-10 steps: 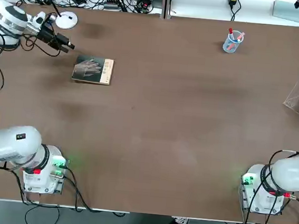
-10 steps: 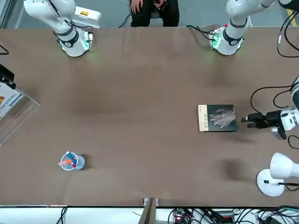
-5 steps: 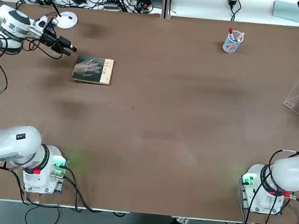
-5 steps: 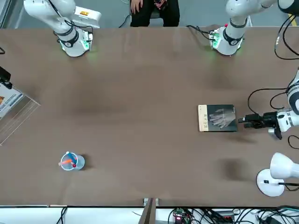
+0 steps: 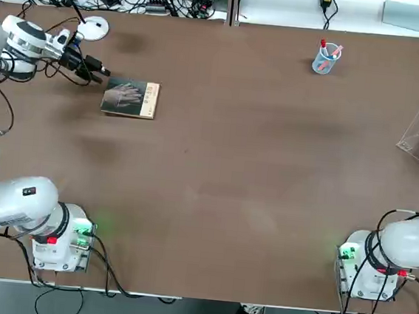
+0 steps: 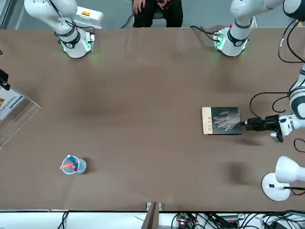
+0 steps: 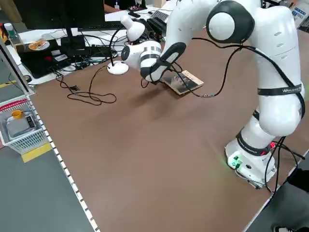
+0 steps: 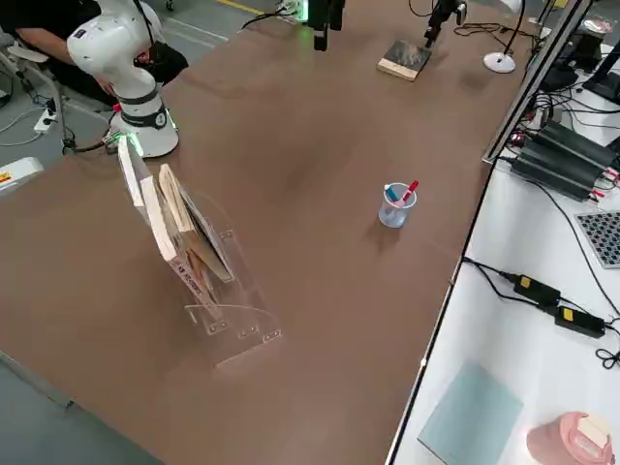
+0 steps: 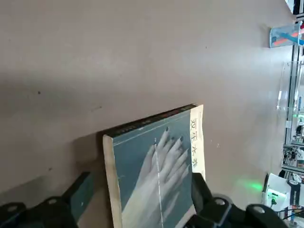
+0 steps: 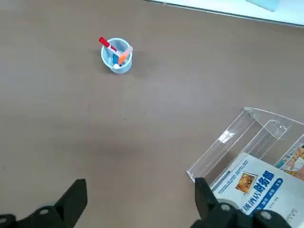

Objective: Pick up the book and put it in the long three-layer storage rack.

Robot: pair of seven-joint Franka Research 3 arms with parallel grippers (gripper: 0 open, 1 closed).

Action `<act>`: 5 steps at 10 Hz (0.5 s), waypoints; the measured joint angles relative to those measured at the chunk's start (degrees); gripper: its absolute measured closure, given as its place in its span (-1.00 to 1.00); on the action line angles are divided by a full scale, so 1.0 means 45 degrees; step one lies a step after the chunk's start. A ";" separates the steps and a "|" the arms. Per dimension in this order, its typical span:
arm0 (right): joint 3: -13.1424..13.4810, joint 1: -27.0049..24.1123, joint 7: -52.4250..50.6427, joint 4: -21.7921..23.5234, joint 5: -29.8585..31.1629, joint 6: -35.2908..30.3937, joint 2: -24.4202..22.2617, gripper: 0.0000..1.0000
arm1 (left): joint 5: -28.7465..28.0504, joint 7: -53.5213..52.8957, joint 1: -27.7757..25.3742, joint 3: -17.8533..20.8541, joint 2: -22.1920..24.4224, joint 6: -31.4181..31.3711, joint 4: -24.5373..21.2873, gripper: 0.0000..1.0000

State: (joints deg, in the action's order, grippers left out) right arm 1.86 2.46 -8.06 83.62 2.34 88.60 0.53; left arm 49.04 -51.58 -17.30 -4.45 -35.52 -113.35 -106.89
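Nearest, beyond the table's [image 5: 212,202] near edge, a person [image 6: 157,13] sits with the upper body cut off by the front view. The bases of my two arms stand at the near left and near right.

Farther out on the right, my right tool [image 10: 141,184] is spread, with nothing between its fingers. It is almost out of frame from overhead, and the front view catches only a dark bit of it above the rack. That clear rack [image 10: 221,147] stands at the right side of the table, cut off by the top view's edge. A white booklet [image 10: 266,185] with blue lettering leans in it, and more thin books [image 8: 179,218] stand behind or beside; I can't make out exactly which tier each one fills.

At the far left lies the book [image 5: 130,98], flat on the table, hand picture upward, its tan strip toward the right. My left tool [image 9: 141,187] is at the book's left side, fingers spread wide. One finger hides part of the cover in the wrist view; I can't tell whether it touches.

Farther still, a white lamp [image 5: 93,28] stands at the left, and a cup of pens [image 5: 324,63] at the right.
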 joint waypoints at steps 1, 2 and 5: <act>0.0005 -0.0065 -0.0110 0.0000 0.0000 -0.0141 0.0000 -1.00 | 0.0043 0.0000 -0.0004 0.0000 -0.0102 0.0000 0.0003 -0.81; 0.0008 -0.0100 -0.0145 -0.0001 0.0000 -0.0281 0.0000 -1.00 | 0.0121 0.0000 -0.0009 0.0000 -0.0206 0.0000 0.0003 -0.81; 0.0014 -0.0153 -0.0150 -0.0016 0.0000 -0.0552 -0.0007 -1.00 | 0.0362 0.0000 -0.0012 0.0000 -0.0436 0.0000 0.0008 -0.81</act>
State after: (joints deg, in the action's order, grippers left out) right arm 1.92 1.77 -8.74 83.55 2.34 86.12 0.50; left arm 50.67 -51.58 -17.35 -4.45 -37.48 -113.35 -106.86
